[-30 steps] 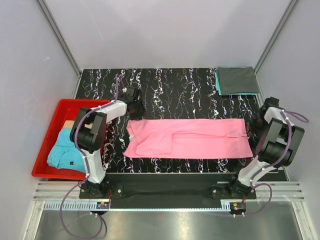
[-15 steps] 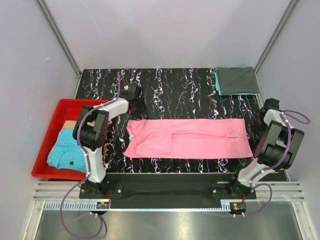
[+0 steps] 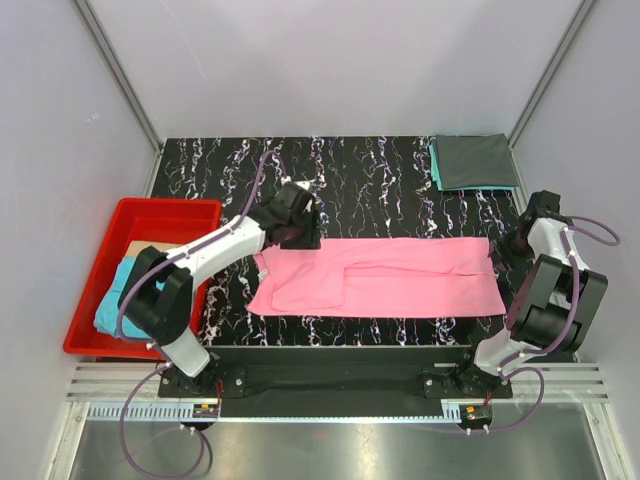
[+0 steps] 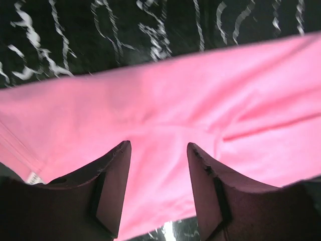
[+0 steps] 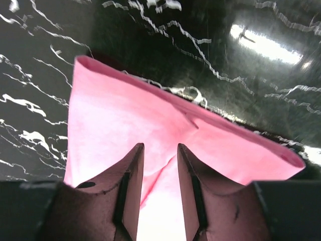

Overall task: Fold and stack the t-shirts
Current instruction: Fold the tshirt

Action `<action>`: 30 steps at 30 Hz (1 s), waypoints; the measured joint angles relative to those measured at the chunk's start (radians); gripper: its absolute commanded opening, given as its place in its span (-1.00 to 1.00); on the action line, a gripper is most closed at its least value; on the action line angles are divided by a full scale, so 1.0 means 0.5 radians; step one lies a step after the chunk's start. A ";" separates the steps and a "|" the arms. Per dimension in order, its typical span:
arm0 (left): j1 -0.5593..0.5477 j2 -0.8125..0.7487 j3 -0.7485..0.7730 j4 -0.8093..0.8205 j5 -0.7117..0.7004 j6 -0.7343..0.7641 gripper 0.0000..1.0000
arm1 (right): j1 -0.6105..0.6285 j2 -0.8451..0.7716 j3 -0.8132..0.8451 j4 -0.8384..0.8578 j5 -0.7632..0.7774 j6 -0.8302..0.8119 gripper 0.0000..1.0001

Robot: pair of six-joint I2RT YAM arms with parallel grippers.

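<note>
A bright pink t-shirt (image 3: 380, 278), folded into a long strip, lies flat across the middle of the black marbled table. My left gripper (image 3: 303, 232) hovers over its far left edge. In the left wrist view its jaws (image 4: 158, 148) stand open, with only pink cloth (image 4: 200, 90) below them. My right gripper (image 3: 503, 254) is at the strip's right end. Its jaws (image 5: 160, 146) are open a narrow way above the pink cloth (image 5: 115, 115), gripping nothing. A folded dark grey t-shirt (image 3: 475, 160) lies on a teal one (image 3: 434, 162) at the back right corner.
A red plastic bin (image 3: 160, 208) stands off the table's left side, holding a crumpled light blue t-shirt (image 3: 125, 300) and a tan flat piece (image 3: 140, 248). Grey walls close in the table on three sides.
My left arm has swung right, from the table beside the shirt to above its far left edge. The right gripper's jaws have parted at the shirt's right end. The pink shirt has not moved.
</note>
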 measured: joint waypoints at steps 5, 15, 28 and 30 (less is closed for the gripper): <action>-0.001 -0.070 -0.142 -0.004 -0.017 -0.017 0.14 | 0.011 0.011 -0.092 -0.008 -0.056 0.105 -0.18; 0.292 0.244 -0.130 0.067 -0.050 -0.115 0.15 | 0.012 0.090 -0.101 0.021 0.018 0.180 -0.24; 0.343 0.364 -0.072 0.162 -0.062 -0.139 0.15 | 0.012 0.121 -0.100 -0.004 0.131 0.228 -0.24; 0.343 0.369 -0.072 0.179 -0.063 -0.139 0.15 | 0.012 0.121 -0.100 -0.002 0.135 0.236 -0.31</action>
